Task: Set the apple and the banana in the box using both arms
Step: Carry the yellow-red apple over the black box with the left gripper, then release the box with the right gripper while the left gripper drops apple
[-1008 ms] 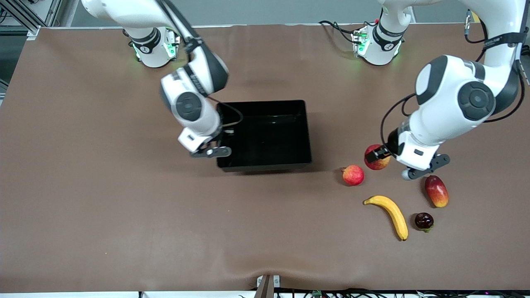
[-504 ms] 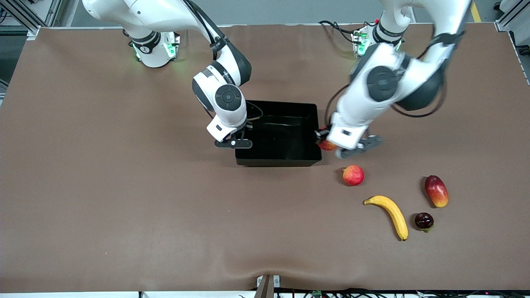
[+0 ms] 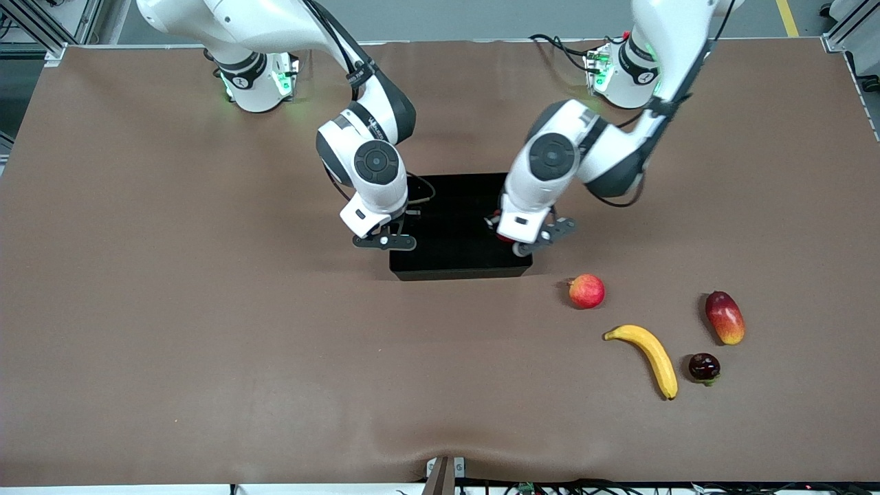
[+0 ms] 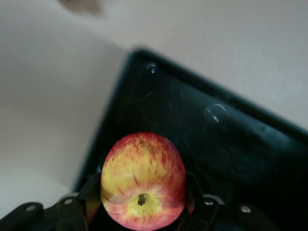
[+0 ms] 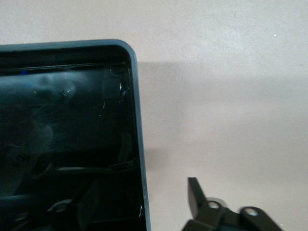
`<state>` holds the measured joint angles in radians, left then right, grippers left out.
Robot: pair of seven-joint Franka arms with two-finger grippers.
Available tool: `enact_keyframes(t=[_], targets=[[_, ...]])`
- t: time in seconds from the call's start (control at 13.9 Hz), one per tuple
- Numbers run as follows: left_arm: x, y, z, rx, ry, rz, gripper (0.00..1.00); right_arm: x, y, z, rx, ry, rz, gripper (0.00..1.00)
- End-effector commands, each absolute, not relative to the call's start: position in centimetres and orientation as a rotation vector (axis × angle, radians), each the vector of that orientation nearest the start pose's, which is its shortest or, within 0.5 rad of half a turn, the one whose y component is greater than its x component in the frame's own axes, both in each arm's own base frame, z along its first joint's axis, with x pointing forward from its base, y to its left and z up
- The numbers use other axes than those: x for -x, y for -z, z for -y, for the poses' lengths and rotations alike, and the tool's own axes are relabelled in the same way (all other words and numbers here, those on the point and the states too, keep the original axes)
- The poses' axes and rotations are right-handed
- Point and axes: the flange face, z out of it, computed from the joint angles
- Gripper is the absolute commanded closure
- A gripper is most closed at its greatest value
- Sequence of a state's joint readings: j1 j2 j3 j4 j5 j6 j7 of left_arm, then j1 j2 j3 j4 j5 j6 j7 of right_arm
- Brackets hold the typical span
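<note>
My left gripper [image 3: 509, 236] is shut on the red, yellow-streaked apple [image 4: 143, 180] and holds it over the black box [image 3: 454, 206], above the box's left-arm end. Only a sliver of the apple [image 3: 503, 238] shows in the front view. The box floor [image 4: 216, 139] lies under the apple. My right gripper [image 3: 397, 227] is open at the box's right-arm end and straddles its wall [image 5: 137, 120], with one finger [image 5: 195, 192] outside, apart from the wall. The yellow banana [image 3: 650, 357] lies on the table toward the left arm's end, nearer the front camera than the box.
A pinker round fruit [image 3: 586, 291] lies between the box and the banana. A red-yellow mango [image 3: 724, 317] and a small dark fruit [image 3: 704, 367] lie beside the banana. A brown mat covers the table.
My left arm has carried the apple from the other fruits to over the box. My right gripper first shifted the box toward the left arm's end, then stayed nearly still.
</note>
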<state>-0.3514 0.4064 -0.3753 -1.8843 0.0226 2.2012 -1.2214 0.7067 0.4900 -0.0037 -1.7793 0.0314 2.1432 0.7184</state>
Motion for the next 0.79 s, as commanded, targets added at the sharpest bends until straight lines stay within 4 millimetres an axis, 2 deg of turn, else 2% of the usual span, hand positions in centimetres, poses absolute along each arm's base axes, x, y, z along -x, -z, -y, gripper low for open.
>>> enact_keyframes(t=[0.0, 0.14, 0.29, 0.43, 0.5, 0.58, 0.65, 0.72], targets=[[-45.0, -28.9, 42.4, 3.029, -0.206, 0.802, 1.0, -49.9, -27.8, -40.4, 3.213, -0.161, -0.085, 0.0], [-44.3, -26.4, 42.1, 2.989, -0.254, 0.807, 1.0, -51.9, -28.3, -37.9, 3.2, -0.161, -0.087, 0.0], [-42.4, -24.0, 42.7, 2.986, -0.274, 0.767, 1.0, -53.9, -28.9, -35.3, 3.186, -0.151, -0.024, 0.0], [-41.3, -22.3, 42.3, 2.992, -0.276, 0.765, 1.0, -55.5, -30.3, -32.9, 3.172, -0.124, -0.069, 0.0], [-41.0, -21.4, 42.5, 2.992, -0.287, 0.76, 0.9, -56.9, -31.5, -30.4, 3.159, -0.098, -0.134, 0.0], [-40.9, -21.3, 42.5, 2.992, -0.289, 0.758, 0.63, -57.8, -32.2, -28.8, 3.152, -0.083, -0.168, 0.0], [-41.1, -21.2, 42.3, 2.988, -0.291, 0.766, 0.19, -59.0, -32.9, -26.4, 3.143, -0.064, -0.201, 0.0], [-41.4, -21.5, 42.1, 2.989, -0.287, 0.774, 0.0, -59.8, -33.4, -24.3, 3.138, -0.056, -0.208, 0.0]])
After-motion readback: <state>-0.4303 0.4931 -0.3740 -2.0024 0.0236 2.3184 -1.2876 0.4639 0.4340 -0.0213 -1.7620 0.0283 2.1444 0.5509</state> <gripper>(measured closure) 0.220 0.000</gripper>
